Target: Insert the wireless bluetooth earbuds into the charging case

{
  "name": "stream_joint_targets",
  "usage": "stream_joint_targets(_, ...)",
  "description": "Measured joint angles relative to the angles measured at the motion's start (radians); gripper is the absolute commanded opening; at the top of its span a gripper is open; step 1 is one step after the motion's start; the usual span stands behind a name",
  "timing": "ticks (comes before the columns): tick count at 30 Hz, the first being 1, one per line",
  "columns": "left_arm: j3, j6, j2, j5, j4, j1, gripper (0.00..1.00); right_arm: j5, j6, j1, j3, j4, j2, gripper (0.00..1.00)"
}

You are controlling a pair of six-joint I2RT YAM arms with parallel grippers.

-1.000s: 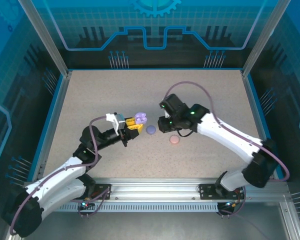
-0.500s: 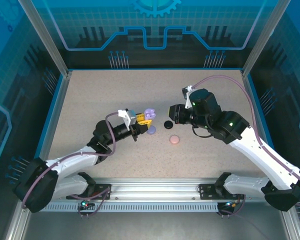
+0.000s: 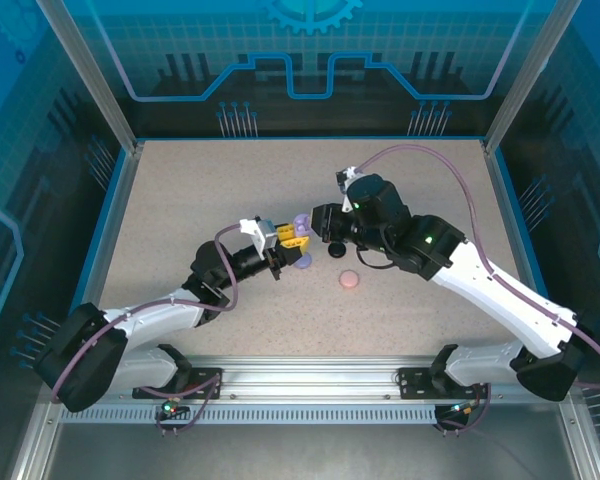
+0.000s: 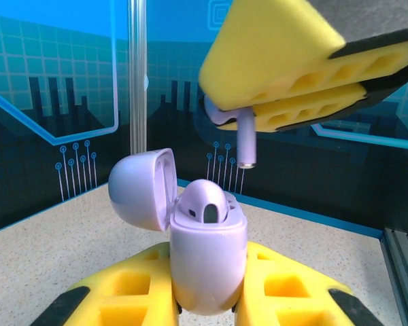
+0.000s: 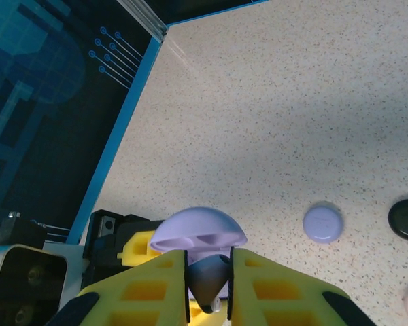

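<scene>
My left gripper is shut on a lavender charging case, held upright above the table with its lid swung open to the left. One lavender earbud sits in the case. My right gripper is shut on another lavender earbud. In the left wrist view that earbud hangs stem down from the yellow fingers, just above and slightly right of the case mouth, not touching it. From above, both grippers meet over the table's middle, left and right, around the case.
Three small round cases lie on the speckled table below the grippers: lavender, black and pink. The right wrist view shows the lavender one and the black one. A blue rim and metal posts bound the table.
The right arm has risen and now holds its earbud just over the open case. The left gripper has pushed the case a little to the right.
</scene>
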Motion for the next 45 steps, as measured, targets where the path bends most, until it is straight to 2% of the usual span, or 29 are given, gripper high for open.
stream_joint_targets(45,0.0,0.002,0.008,-0.033,0.002,-0.009,0.04,0.074,-0.008,0.027,-0.016,-0.003,0.024,0.19)
